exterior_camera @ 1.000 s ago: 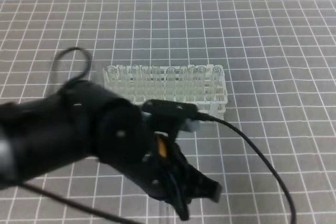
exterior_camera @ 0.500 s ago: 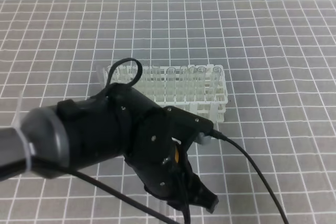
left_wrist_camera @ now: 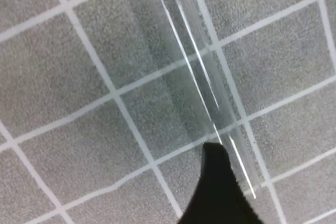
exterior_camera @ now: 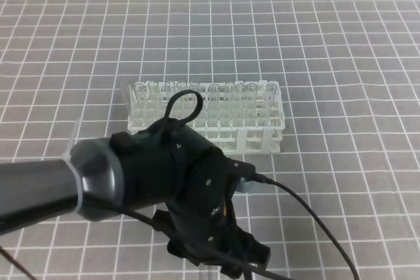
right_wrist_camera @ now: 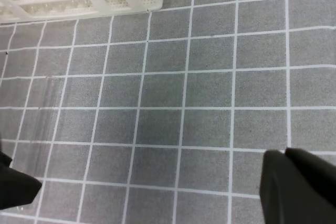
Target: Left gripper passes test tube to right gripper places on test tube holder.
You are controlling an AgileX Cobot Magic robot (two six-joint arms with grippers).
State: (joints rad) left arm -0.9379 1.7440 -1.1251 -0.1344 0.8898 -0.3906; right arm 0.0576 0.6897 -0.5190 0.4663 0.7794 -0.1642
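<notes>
Tube flat on mat, rack behind

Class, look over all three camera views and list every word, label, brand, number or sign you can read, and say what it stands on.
None: no readable text appears in any view.
The orange patch on the left gripper is too small and blurred to read.
The test tube holder, the test tube and the gridded mat carry no markings.

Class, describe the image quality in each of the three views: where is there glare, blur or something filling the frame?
Exterior high: the left gripper and its arm loom large, hiding part of the test tube holder. Left wrist: thin glare streaks run along the test tube; the dark fingertip looks soft. Right wrist: even light, the tube barely visible against the mat.
</notes>
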